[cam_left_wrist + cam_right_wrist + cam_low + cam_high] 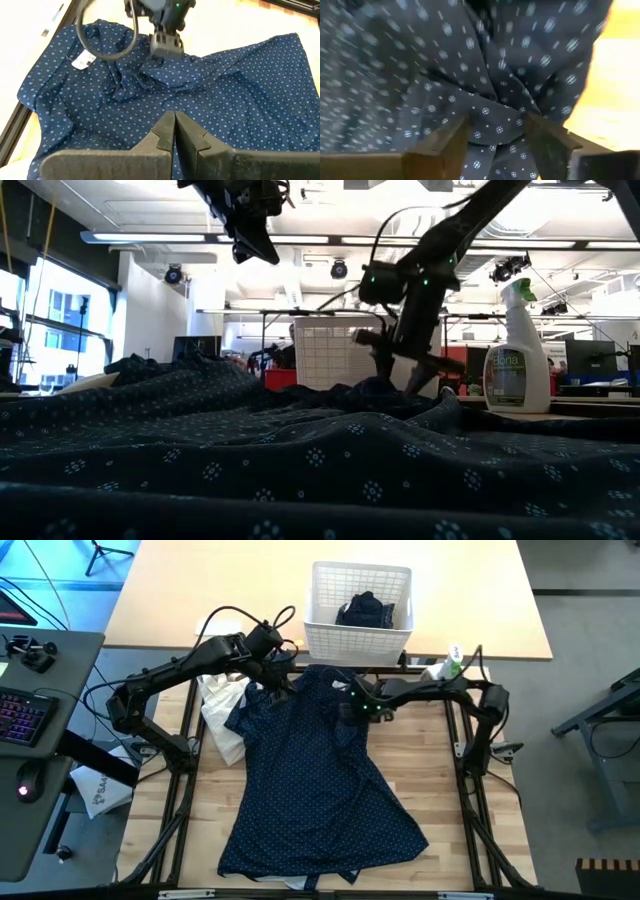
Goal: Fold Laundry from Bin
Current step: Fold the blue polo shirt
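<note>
The navy shirt with tiny white dots (320, 780) lies spread over the table, its collar end toward the far edge. It fills the foreground of the low view (300, 460). My right gripper (347, 708) is down on the shirt's far part and closing on a bunch of its cloth. My left gripper (287, 683) hangs shut above the shirt near the collar, high over it in the low view (262, 245), touching nothing. The white lattice bin (355, 643) stands at the far edge with a plain dark navy piece (365, 612) inside. No plaid shirt shows. My right gripper (495, 140) is closing on a gathered fold of the dotted shirt (497, 122) with its two fingers, near the collar end. It comes from above, slanting down (395, 380). Creases run together toward the fingers, and the rest of the shirt lies on the table. Several layers look bunched there.
A cream-white cloth bag (225, 710) lies by the shirt's left side, under my left arm. A spray bottle (450, 662) stands at the far right, by my right arm's base. Bare wooden table (430, 770) shows to the shirt's right.
</note>
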